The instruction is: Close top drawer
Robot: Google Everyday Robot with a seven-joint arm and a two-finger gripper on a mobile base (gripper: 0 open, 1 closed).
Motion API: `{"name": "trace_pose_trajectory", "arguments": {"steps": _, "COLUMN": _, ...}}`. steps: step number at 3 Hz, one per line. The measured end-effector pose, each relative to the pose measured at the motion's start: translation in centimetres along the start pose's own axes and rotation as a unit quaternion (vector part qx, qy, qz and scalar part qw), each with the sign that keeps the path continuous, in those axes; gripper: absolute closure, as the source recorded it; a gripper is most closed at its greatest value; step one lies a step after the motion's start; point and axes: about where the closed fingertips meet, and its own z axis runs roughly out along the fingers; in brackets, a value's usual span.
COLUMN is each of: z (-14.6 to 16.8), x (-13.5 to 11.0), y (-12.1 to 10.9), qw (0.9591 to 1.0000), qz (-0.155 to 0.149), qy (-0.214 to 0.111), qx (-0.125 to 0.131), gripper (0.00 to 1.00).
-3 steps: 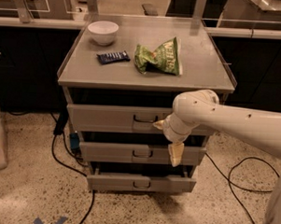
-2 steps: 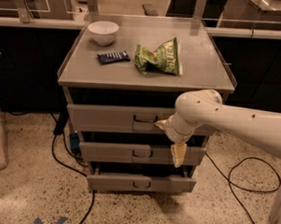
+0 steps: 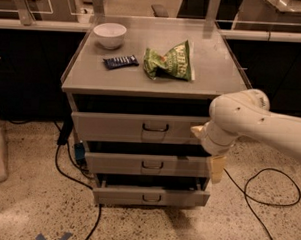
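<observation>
The top drawer [image 3: 115, 126] is a wide grey drawer front with a small dark loop handle [image 3: 155, 127] at its centre. It stands pulled out a little under the cabinet top, with a dark gap above it and its inside hidden. My gripper [image 3: 209, 144] is at the end of the white arm [image 3: 260, 122] coming in from the right. It is in front of the drawer's right end, right of the handle, and covers that corner.
Two like grey drawers, middle [image 3: 143, 164] and bottom [image 3: 147, 196], also stand slightly out. On the cabinet top [image 3: 212, 69] lie a white bowl [image 3: 109, 34], a dark snack bar [image 3: 120, 61] and a green chip bag [image 3: 170, 62]. Black cables [image 3: 267, 197] run over the speckled floor.
The arm and gripper have shifted a little to the right along the top drawer front. The drawers look unchanged.
</observation>
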Motion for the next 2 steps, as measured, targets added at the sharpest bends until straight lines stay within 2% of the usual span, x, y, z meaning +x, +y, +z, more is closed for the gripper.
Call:
{"name": "trace_pose_trajectory", "arguments": {"steps": 1, "z": -3.33, "x": 1.69, "y": 1.73, "qw": 0.9992, "qz": 0.027, "qy": 0.029, "qx": 0.001, "gripper": 0.0}}
{"name": "trace_pose_trajectory", "arguments": {"steps": 2, "z": -3.82, "x": 1.76, "y": 1.75, "qw": 0.9991, "qz": 0.029, "qy": 0.031, "qx": 0.003, "gripper": 0.0}}
